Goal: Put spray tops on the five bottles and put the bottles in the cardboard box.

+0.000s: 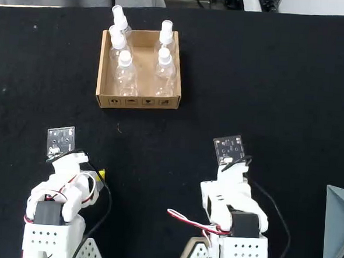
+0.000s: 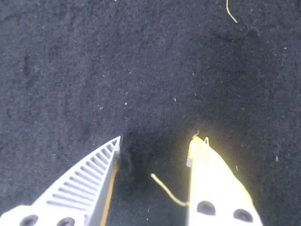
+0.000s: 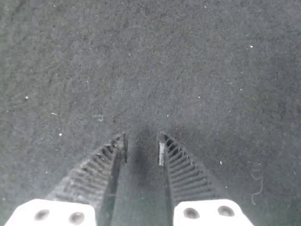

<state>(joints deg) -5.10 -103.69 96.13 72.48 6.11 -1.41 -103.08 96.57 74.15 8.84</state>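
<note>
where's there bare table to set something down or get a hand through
Widest free patch: the table right of the cardboard box. Also free: the strip left of the box, and the band between the box and the left arm and right arm. Crowded: inside the box, packed with five bottles.

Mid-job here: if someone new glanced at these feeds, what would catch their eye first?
First, the cardboard box on the far side of the black table, with five clear bottles in it, each wearing a white spray top; the far-left top pokes past the box's far rim. Next, both arms sit folded at the near edge, the left gripper and right gripper hanging over bare cloth, holding nothing.
</note>
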